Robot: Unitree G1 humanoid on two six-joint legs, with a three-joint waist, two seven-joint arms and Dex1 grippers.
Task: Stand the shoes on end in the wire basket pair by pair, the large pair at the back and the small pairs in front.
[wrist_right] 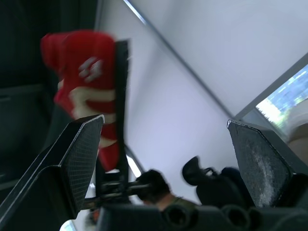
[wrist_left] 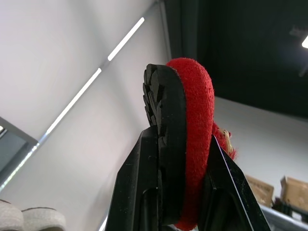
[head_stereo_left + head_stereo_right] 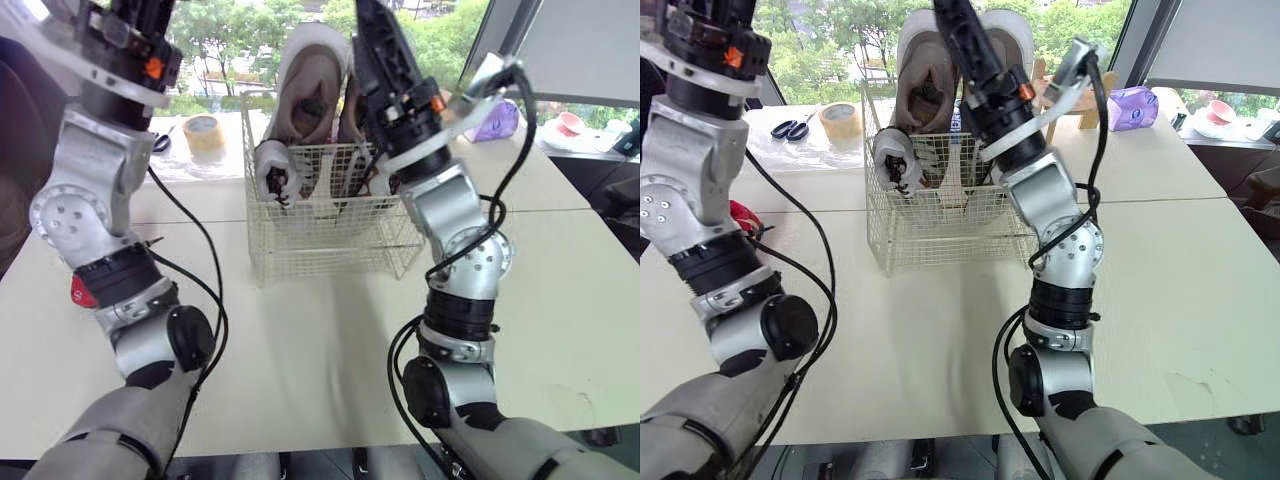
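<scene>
Left gripper pinches a red shoe, right gripper fingers spread; next, probably closing the right gripper on the shoe too.

Our head eyes look down over one desk and wire basket; both wrist cameras point upward, sharing the red shoe.

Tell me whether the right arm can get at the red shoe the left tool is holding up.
Probably yes: the right tool is open and faces the red shoe, which sticks out above the left tool, with nothing between them.
</scene>
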